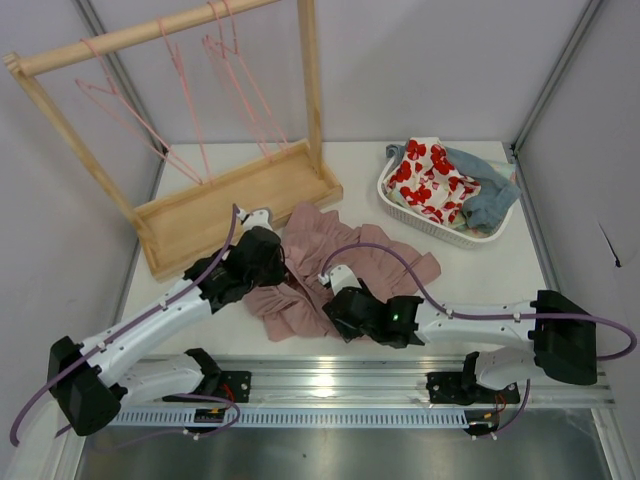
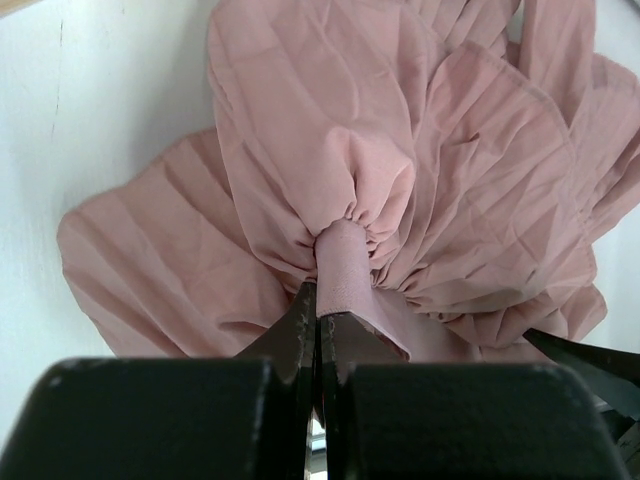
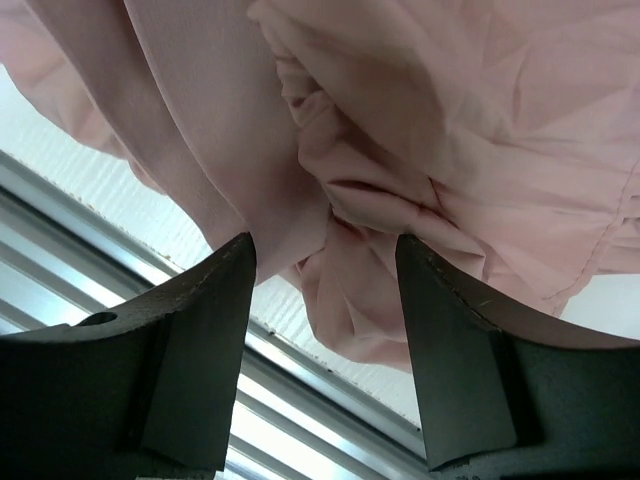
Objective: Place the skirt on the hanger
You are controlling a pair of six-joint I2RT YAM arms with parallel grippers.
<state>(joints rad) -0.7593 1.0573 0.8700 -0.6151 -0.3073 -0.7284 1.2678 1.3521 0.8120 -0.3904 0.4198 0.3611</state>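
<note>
Seeing dusty-pink finely pleated fabric skirt (image 1: 370,262) crumpled on white table (image 1: 500,270), centre, just near of wooden rack (image 1: 240,190) tray. Reading left gripper (image 2: 318,300) as clamped tight on its gathered waistband, right gripper (image 3: 325,250) as jaws apart around a bunched fold at near edge, not pinching. Spotting thin pink wire hangers (image 1: 222,47) up on rack rail, far left, well apart from skirt.

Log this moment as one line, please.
left gripper: shut on skirt | right gripper: open over skirt | hangers: on rack
</note>
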